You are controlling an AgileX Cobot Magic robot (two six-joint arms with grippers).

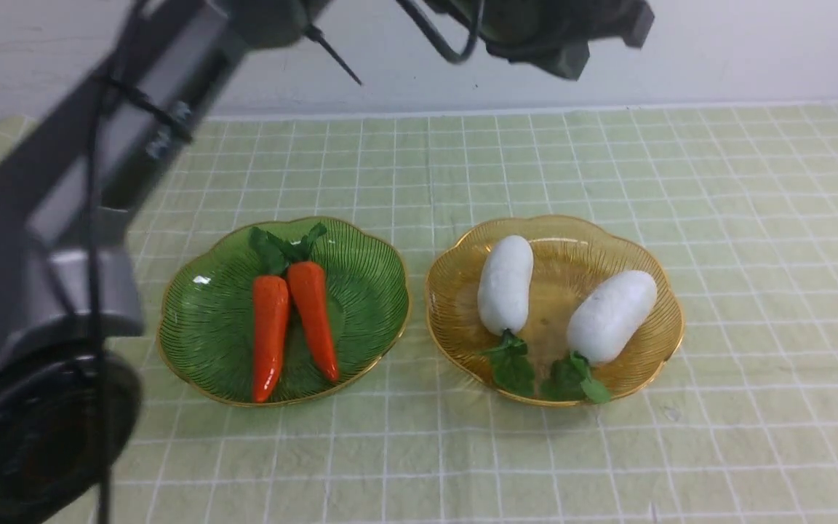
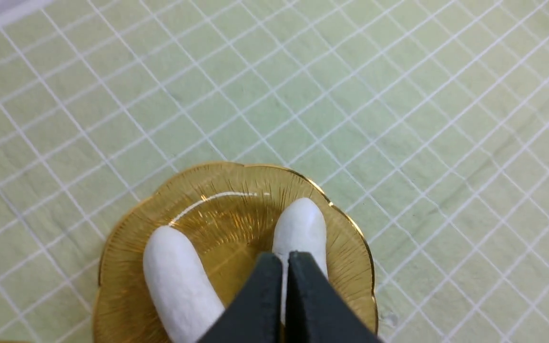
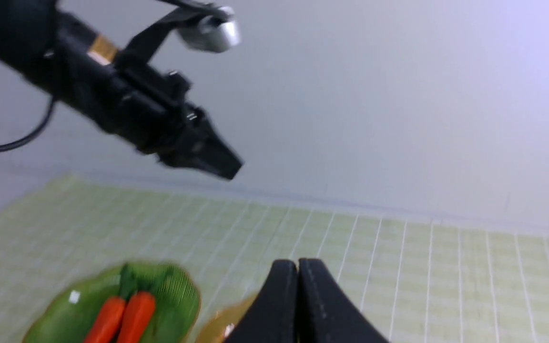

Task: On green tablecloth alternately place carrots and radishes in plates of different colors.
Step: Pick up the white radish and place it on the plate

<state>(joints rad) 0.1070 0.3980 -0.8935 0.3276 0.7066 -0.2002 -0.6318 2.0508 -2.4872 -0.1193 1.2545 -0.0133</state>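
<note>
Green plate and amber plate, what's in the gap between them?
Only a narrow strip of bare tablecloth separates the green plate from the amber plate, as the front view shows.

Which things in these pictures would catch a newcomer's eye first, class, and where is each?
The two glossy orange toy carrots jump out, side by side in the green scalloped plate on the left. Next come two plump white toy radishes, lying apart in the amber scalloped plate just right of it.

Carrots (image 1: 270, 335) on green plate (image 1: 201, 349).
</note>
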